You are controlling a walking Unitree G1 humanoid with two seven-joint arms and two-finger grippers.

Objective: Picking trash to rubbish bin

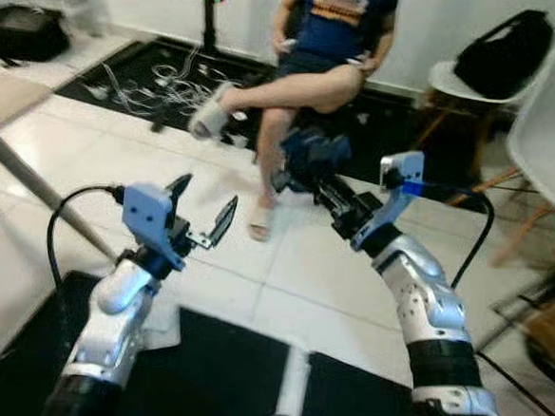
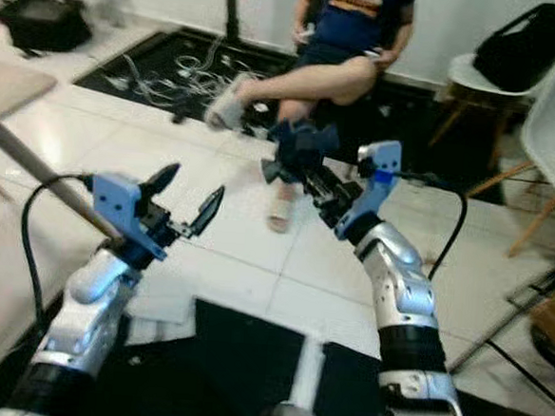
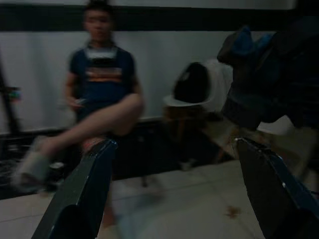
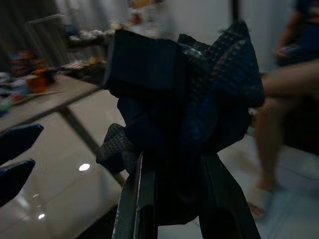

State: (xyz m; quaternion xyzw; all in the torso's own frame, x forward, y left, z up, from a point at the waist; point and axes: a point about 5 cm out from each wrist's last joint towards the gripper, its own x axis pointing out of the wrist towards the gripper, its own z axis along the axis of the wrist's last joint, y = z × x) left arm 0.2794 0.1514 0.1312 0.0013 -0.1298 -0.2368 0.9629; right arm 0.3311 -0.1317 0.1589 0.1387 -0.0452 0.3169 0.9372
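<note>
Crumpled dark blue wrapper (image 1: 312, 155), the trash, sits pinched in the right claw (image 1: 303, 179), held up in the air above the white tiled floor (image 1: 100, 158). Level with it on the other side, the left claw (image 1: 203, 217) is raised with its fingers spread wide, holding nothing. Beyond them a person (image 1: 317, 49) sits cross-legged, a white chair (image 1: 458, 83) with a black bag (image 1: 503, 48) just beside.
</note>
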